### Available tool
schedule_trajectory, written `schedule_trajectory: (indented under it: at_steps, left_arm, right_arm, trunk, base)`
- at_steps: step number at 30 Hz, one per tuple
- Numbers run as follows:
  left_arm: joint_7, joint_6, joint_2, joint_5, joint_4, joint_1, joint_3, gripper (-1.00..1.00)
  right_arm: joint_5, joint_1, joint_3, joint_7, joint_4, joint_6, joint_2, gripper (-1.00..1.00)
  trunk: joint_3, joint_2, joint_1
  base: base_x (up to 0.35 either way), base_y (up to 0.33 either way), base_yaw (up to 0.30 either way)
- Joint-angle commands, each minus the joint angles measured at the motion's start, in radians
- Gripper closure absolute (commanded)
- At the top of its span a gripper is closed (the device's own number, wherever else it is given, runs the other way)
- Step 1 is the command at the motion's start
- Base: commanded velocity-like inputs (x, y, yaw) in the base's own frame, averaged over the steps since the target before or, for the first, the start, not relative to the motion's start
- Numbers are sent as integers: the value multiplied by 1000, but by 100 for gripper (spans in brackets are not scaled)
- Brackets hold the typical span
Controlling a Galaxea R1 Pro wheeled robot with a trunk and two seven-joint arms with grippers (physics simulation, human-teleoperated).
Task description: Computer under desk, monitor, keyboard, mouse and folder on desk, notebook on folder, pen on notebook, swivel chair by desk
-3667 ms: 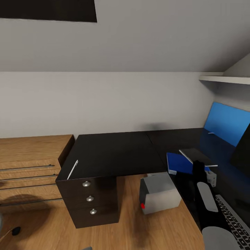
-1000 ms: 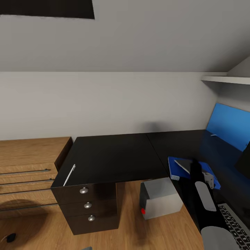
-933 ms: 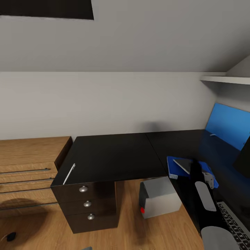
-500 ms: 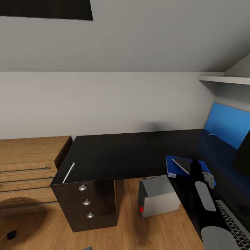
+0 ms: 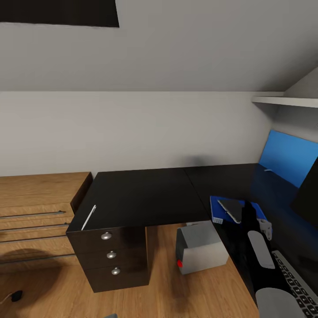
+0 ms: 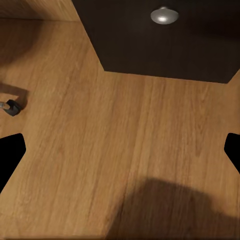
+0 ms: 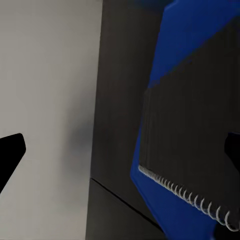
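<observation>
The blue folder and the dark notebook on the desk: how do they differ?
The folder is bright blue and larger; the notebook is dark grey and smaller. The folder lies directly on the black desk, while the notebook is on top of the folder. The notebook has a wire spiral binding; none shows on the folder. The folder lies flat; the notebook is tipped up at an angle by the right claw.

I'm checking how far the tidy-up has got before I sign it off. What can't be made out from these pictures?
- Monitor: head view, cut by the right edge; stem and base out of frame.
- Keyboard: head view, cut by the corner, partly behind the right arm.
- Notebook on the folder: head view, near edge hidden by the arm.
- Right claw: its fingers barely show at the wrist view's edges.
</observation>
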Motion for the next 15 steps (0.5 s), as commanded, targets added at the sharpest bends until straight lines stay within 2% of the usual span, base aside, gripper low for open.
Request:
schedule_trajectory:
  at_steps: [1,15]
  left_arm:
    - [7,-6,2,11,-1,-1,-8,-100]
    - [7,-6,2,12,-1,-1,-8,-100]
  right_arm:
    - [-10,-1,0,-1,-1,-5,1,-100]
    - [-12,-1,-2,5,-12,-4,1,-100]
  trunk:
    - [-1,-1,0]
    - [-1,-1,0]
  base:
    - [-17,0,0]
    - [-2,0,0]
